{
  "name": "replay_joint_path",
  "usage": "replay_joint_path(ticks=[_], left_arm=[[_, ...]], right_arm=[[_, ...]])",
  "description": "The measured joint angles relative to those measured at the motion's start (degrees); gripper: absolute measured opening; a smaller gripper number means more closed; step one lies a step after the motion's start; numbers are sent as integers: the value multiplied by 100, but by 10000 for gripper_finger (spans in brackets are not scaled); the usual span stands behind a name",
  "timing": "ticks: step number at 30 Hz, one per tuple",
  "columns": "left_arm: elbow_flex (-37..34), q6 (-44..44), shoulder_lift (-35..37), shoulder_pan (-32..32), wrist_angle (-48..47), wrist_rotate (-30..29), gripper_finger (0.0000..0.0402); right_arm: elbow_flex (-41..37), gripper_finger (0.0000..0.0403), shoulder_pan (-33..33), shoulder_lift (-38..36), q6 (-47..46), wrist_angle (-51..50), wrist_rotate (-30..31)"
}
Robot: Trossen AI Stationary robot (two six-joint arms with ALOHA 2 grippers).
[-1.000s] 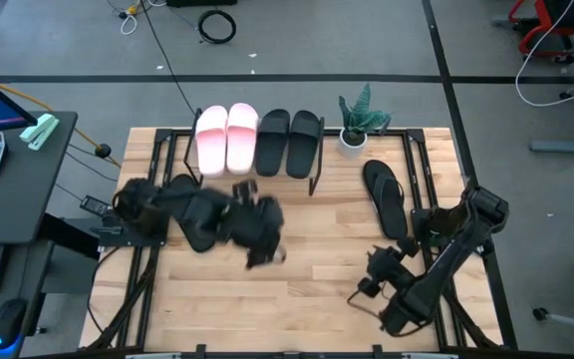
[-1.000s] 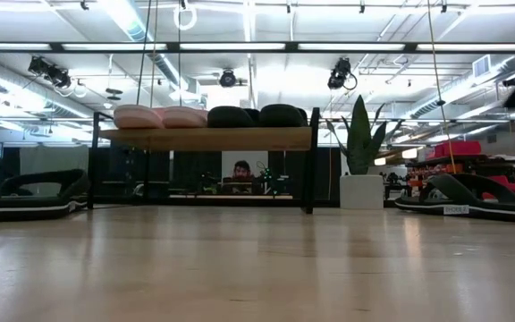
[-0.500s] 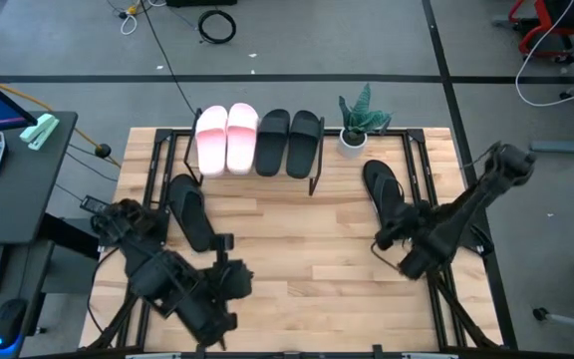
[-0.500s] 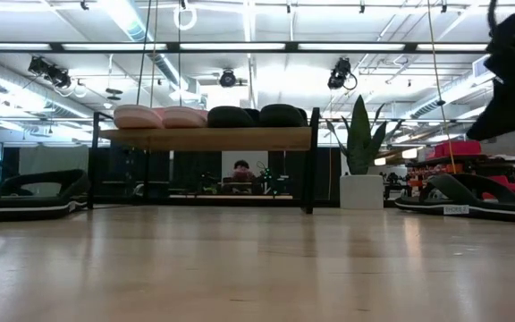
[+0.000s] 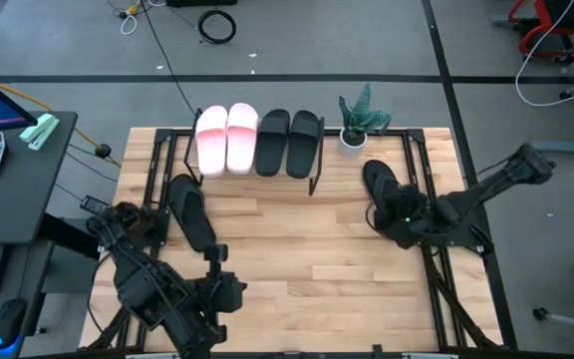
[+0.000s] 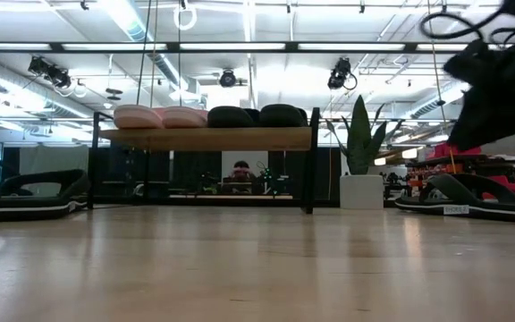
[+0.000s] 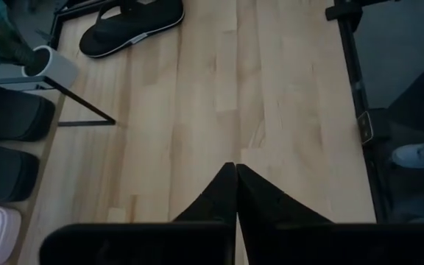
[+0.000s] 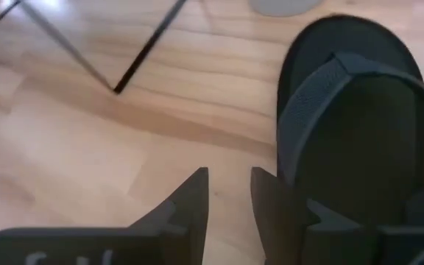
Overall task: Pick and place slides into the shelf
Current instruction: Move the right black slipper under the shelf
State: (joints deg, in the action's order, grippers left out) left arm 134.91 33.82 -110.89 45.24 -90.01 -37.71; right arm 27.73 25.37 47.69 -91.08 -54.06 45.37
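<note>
The shelf (image 5: 257, 165) stands at the table's far edge with its plank top (image 6: 206, 138) on thin black legs. Two pink slides (image 5: 227, 140) and two black slides (image 5: 289, 143) lie on it. One black flip-flop (image 5: 189, 211) lies flat on the table's left, another (image 5: 385, 194) on the right. My right gripper (image 5: 382, 220) hovers over the near end of the right flip-flop (image 8: 359, 125), raised above it (image 6: 490, 80), fingers a little apart. My left gripper (image 5: 235, 289) is shut (image 7: 235, 171) near the table's near-left corner.
A potted plant (image 5: 355, 125) stands just right of the shelf, beyond the right flip-flop. Black frame rails (image 5: 422, 189) run along the table's left and right sides. Bare wood (image 5: 297, 239) lies between the two arms. A person (image 6: 241, 170) shows in the room behind.
My left arm has drawn back from the middle of the table toward the near-left corner. My right arm has swung from the near edge toward the far edge and now stands over the right flip-flop. No sandal has moved.
</note>
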Motion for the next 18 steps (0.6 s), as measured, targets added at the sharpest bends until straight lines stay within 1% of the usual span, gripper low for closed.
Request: replay_joint_path(ticks=[4,8,10,14,18], left_arm=[[0,-1,-7,-121,0,0,23],[0,0,-7,-245,0,0,20],[0,-2,-9,-285,0,0,15],[0,-45,-9,-308,0,0,8],[0,-189,-9,-306,0,0,13]], right_arm=[[2,107,-824,422,429,408,-245],[2,107,-1765,905,921,396,-783],[2,107,-2129,1153,1206,438,-1037],[2,107,-2597,1587,1942,872,-1102],[2,108,-2906,1845,2639,1733,-1154]])
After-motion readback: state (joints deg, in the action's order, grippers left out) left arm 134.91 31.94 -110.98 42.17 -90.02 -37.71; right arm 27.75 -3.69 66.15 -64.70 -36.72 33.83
